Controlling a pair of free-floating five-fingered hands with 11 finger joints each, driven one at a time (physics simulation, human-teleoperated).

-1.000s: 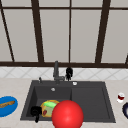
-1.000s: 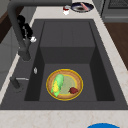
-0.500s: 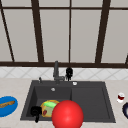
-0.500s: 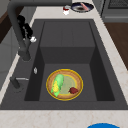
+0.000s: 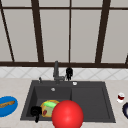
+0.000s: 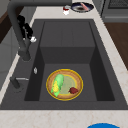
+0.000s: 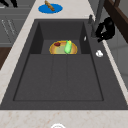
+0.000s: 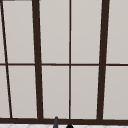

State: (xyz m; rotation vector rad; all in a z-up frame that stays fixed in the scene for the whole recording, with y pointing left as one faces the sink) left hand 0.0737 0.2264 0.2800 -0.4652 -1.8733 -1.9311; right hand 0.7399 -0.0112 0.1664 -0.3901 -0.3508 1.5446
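The right hand (image 5: 69, 73) is hovering at the centre of the front view, just right of the dark grey metal faucet (image 5: 56, 72) at the back rim of the black sink (image 5: 90, 100); its fingers are curling, though I cannot tell whether they are gripping anything. The left hand (image 5: 36, 112) is hanging at the lower left of the front view, fingers curled, just beside the round yellow-rimmed plate (image 5: 44, 108) lying in the sink's left basin. A large red ball (image 5: 67, 115) is sitting at the bottom centre.
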